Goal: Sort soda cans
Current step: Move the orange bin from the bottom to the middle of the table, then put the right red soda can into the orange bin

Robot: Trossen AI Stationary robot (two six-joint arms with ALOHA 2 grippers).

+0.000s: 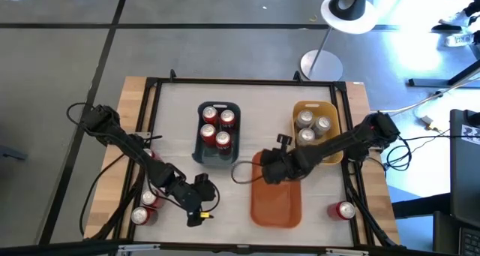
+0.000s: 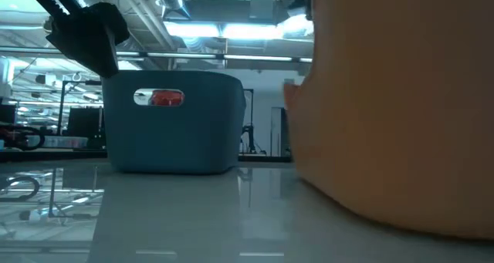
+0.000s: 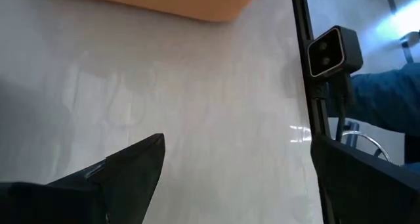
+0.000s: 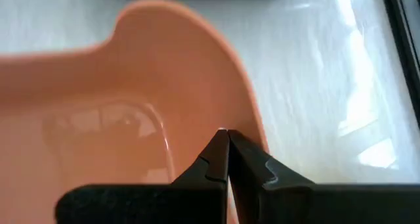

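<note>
Four red soda cans point(image 1: 217, 127) stand in the blue bin point(image 1: 217, 155) at mid-table; one shows through its handle hole point(image 2: 164, 98). Silver soda cans point(image 1: 313, 124) fill the yellow bin point(image 1: 330, 109). Loose red cans lie at the near left point(image 1: 147, 203) and near right point(image 1: 345, 209). My left gripper point(image 1: 199, 205) point(image 3: 243, 178) hangs open over bare table near the front edge. My right gripper point(image 1: 266, 170) point(image 4: 226, 152) is shut and holds the far rim of the orange bin point(image 1: 276, 200) point(image 4: 98, 119).
The orange bin point(image 2: 401, 101) has nothing in it and stands close before the low camera point(image 3: 335, 50). A black frame point(image 1: 247, 82) runs around the table. A person's blue sleeve point(image 3: 387, 99) shows beyond the near edge. Bare table lies between the bins.
</note>
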